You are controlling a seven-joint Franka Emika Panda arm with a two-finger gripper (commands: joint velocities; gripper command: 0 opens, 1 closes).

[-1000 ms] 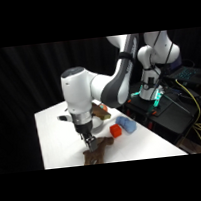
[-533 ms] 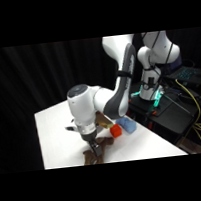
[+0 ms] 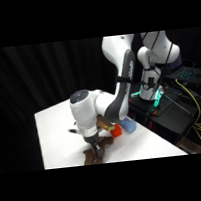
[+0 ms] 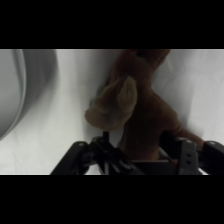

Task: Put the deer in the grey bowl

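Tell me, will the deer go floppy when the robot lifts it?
Probably. The deer looks soft and fuzzy, so its thin parts may droop. It seems light for its size. Its cloth-like surface should not slip much in the gripper.

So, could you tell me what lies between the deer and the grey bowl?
Nothing: in the wrist view, only bare white table separates the deer from the grey bowl at the picture's left edge.

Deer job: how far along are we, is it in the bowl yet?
Not yet. Done: the gripper is down at the deer near the table's front edge. Under way: the wrist view shows the deer between the gripper's linkage, lying on the table; the grip is still closing. Left: lift it, carry it to the grey bowl beside it, and release.
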